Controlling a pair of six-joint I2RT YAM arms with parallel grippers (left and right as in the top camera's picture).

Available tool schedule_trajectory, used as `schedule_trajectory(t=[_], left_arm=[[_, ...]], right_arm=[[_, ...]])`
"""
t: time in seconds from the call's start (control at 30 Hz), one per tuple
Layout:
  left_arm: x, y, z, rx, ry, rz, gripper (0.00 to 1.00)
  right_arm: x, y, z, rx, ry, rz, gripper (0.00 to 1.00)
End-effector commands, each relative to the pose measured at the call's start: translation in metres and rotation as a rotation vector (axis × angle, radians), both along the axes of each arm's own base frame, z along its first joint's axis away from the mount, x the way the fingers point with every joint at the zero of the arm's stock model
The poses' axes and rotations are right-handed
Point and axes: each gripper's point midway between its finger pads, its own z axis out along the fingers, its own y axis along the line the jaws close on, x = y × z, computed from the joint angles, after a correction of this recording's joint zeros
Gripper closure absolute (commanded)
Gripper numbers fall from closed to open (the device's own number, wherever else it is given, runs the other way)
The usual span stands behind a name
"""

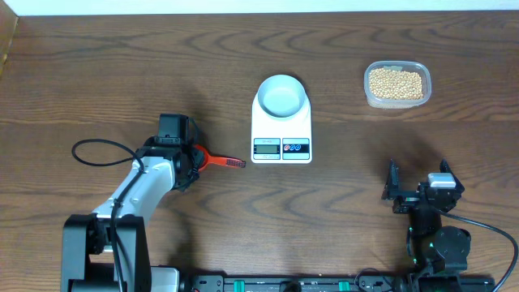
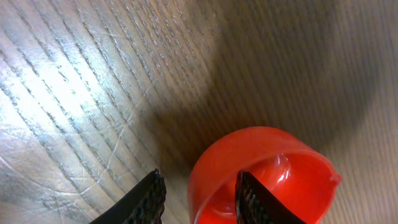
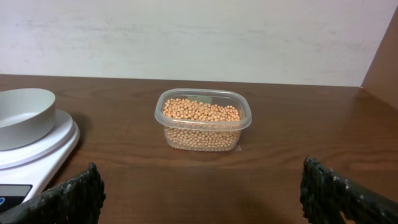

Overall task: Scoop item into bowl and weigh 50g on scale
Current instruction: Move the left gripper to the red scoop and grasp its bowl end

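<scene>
Three views, one bench (image 1: pixel 97 73)
Overhead looks straight down; left wrist sits close on the bench; right wrist looks low and level, sharing tub (image 3: pixel 202 138) and scale (image 3: pixel 43 152) with overhead.

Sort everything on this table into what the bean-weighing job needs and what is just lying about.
For the job:
- beans in the clear tub
- bowl, sitting on the scale
- red scoop, at the left tool

Just lying about:
- nothing
</scene>
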Motion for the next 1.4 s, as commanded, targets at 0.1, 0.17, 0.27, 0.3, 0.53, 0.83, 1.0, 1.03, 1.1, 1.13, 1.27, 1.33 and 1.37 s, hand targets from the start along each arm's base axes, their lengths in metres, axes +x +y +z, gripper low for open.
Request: schedule_trajectory(t=[0.1, 0.17, 0.27, 0.3, 0.53, 0.83, 1.0, 1.03, 1.1, 1.13, 1.27, 1.33, 1.37], left_arm=[[-0.002, 0.003, -0.008, 0.011, 0.027, 0.016, 0.78], [-0.002, 0.003, -0.008, 0.011, 0.027, 0.016, 0.86], [-0.002, 0.003, -0.008, 0.011, 0.027, 0.016, 0.92], [-0.002, 0.003, -0.008, 0.011, 0.027, 0.016, 0.93], [-0.002, 0.003, -0.008, 0.016, 0.028, -0.004, 0.92], [-0.002, 0.003, -0.007, 0.017, 0.027, -0.003, 0.93], [0.0, 0.003, -0.005, 0.016, 0.017, -0.003, 0.92], [0.001, 0.003, -0.003, 0.016, 0.011, -0.004, 0.93], [0.006, 0.003, 0.006, 0.019, -0.022, -0.018, 0.93], [0.01, 0.003, 0.015, 0.023, -0.05, -0.03, 0.93], [0.018, 0.003, 0.039, 0.024, -0.135, -0.032, 0.93], [0.021, 0.006, 0.053, 0.039, -0.183, -0.025, 0.93], [0.022, 0.008, 0.059, 0.052, -0.201, -0.019, 0.93]], right_arm=[[0.0, -0.001, 0.0, -0.009, -0.002, -0.006, 0.01], [0.0, -0.001, 0.0, -0.009, -0.002, -0.006, 0.01], [0.0, -0.001, 0.0, -0.009, -0.002, -0.006, 0.01], [0.0, -0.001, 0.0, -0.009, -0.002, -0.006, 0.01], [0.0, -0.001, 0.0, -0.009, -0.002, -0.006, 0.01], [0.0, -0.001, 0.0, -0.009, -0.002, -0.006, 0.01], [0.0, -0.001, 0.0, -0.009, -0.002, -0.006, 0.01], [0.0, -0.001, 0.0, -0.009, -0.002, -0.006, 0.01], [0.0, -0.001, 0.0, -0.009, -0.002, -0.006, 0.01], [0.0, -0.001, 0.0, -0.009, -0.002, -0.006, 0.01], [0.0, -0.001, 0.0, -0.009, -0.002, -0.006, 0.01], [0.0, -0.001, 0.0, -0.009, -0.002, -0.006, 0.01], [0.0, -0.001, 0.0, -0.009, -0.002, -0.006, 0.01]])
